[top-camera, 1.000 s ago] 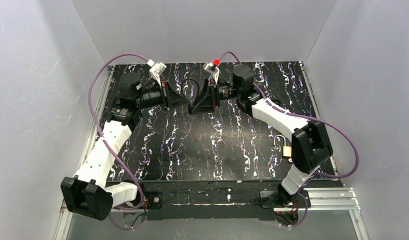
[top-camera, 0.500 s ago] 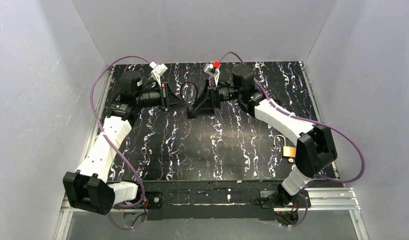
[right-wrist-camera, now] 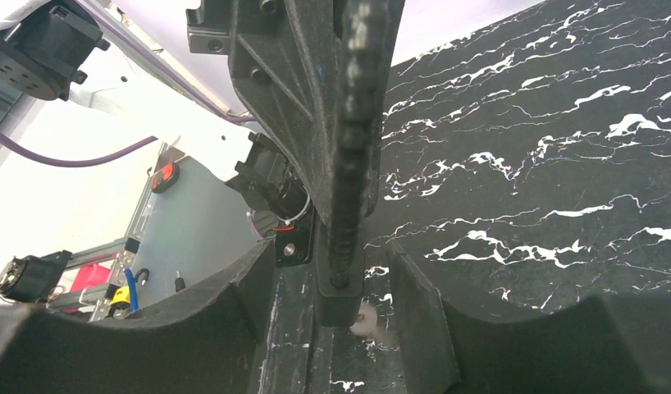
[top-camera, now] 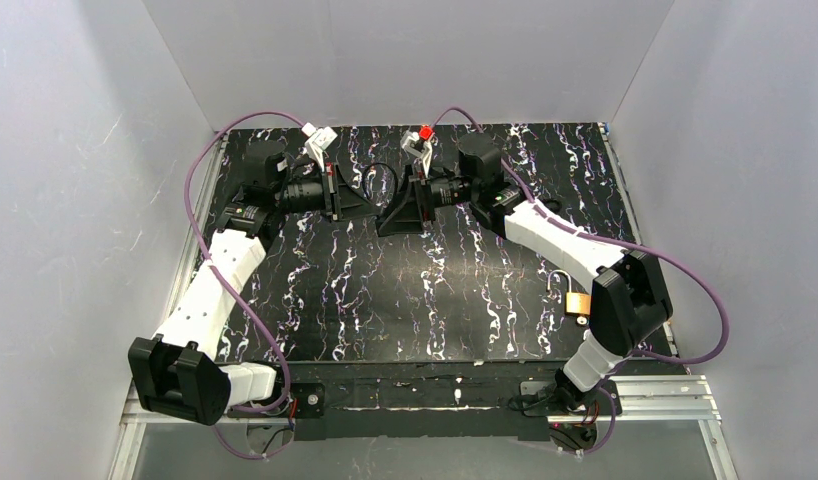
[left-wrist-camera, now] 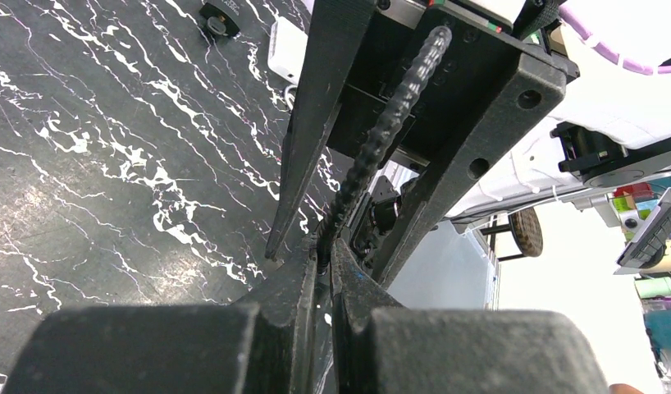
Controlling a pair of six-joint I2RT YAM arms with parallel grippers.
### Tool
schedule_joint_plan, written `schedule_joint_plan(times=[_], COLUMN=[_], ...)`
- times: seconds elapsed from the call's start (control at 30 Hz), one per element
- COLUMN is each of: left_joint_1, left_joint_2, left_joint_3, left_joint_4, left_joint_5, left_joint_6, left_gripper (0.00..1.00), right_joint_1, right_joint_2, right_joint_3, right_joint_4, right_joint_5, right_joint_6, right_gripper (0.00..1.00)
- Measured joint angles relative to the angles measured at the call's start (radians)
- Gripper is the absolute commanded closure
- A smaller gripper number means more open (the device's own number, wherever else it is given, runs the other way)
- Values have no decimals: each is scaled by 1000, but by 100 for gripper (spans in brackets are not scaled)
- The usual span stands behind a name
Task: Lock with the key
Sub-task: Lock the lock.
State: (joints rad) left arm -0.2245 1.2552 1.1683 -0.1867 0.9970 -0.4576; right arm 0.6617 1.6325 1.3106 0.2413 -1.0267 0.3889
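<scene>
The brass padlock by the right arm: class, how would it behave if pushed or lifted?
The padlock lies flat on the table, so a push would probably slide it, not roll it. Its metal body looks solid, so it is likely heavy for its size. The thin, smooth shackle may be slippery to grip.

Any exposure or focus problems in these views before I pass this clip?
Top external: evenly lit and sharp, the lock readable. Left wrist: the left fingers are dark and soft, and the background at right is blown out white. Right wrist: the upper left is overexposed, the right fingers are blurred, the table is fairly sharp.
</scene>
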Motion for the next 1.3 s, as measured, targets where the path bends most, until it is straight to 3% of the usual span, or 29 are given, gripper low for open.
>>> schedule_joint_plan(times=[0.23, 0.4, 0.47, 0.6, 0.73, 0.97, 1.3], left_joint_1=[-1, -2, -2, 1, 27, 113, 21], left_joint_2=[4, 15, 18, 48, 77, 74, 75], left_joint_3=[0, 0, 3, 51, 110, 115, 103], left_joint_4=[14, 23, 23, 0, -8, 106, 205], left_joint_5=[0, -1, -2, -8, -14, -61, -109], left_joint_6=[-15, -23, -27, -34, -39, -85, -45], left_gripper=[100, 100, 85, 51, 40, 42, 57], right_joint_1=[1, 1, 0, -1, -22, -148, -149], right_joint_2=[11, 16, 18, 21, 29, 40, 48], right_joint_3=[-13, -17, -18, -18, -19, -19, -51], right_joint_4=[3, 19, 25, 60, 140, 343, 444], right_joint_5=[4, 9, 11, 29, 73, 219, 350], right_joint_6=[0, 9, 19, 55, 148, 396, 623], right_gripper=[56, 86, 98, 99, 99, 99, 99])
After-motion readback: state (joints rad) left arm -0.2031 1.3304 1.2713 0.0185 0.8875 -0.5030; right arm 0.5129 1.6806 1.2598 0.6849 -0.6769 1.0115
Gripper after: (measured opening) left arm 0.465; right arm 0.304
